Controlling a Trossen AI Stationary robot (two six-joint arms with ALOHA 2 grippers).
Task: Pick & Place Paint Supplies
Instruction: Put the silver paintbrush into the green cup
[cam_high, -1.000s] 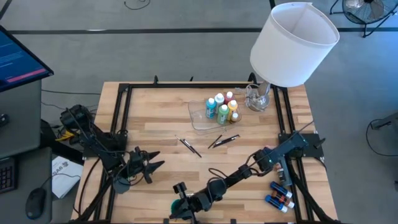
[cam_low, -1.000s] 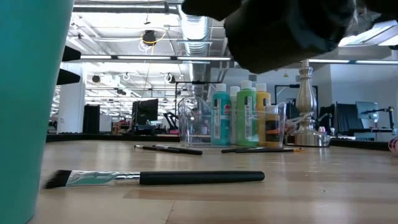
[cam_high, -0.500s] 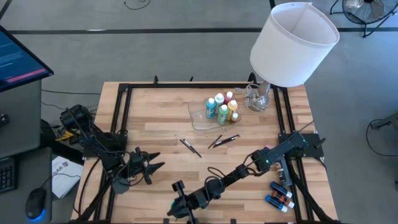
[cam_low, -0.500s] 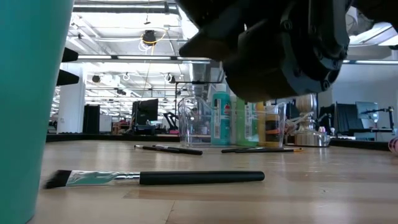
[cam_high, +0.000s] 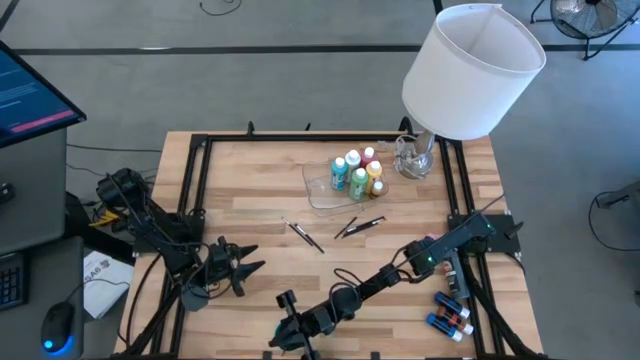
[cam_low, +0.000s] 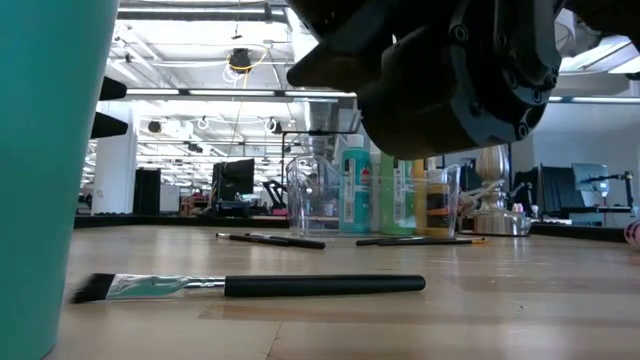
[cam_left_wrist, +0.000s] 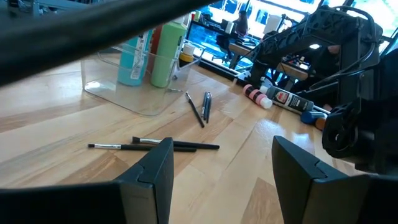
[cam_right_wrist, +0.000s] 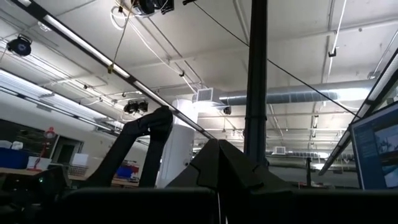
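The paint bottles are standing in the clear tray, well beyond both grippers, with thin brushes lying on the table between tray and arms. The right gripper is pointing upward at the near edge, fingers pressed shut, holding nothing. The left gripper is waiting partly open, empty, facing the brushes.

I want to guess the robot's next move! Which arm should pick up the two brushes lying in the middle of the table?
Probably the left. Its gripper is open and faces the brushes. The right gripper is shut, at the table's near edge.
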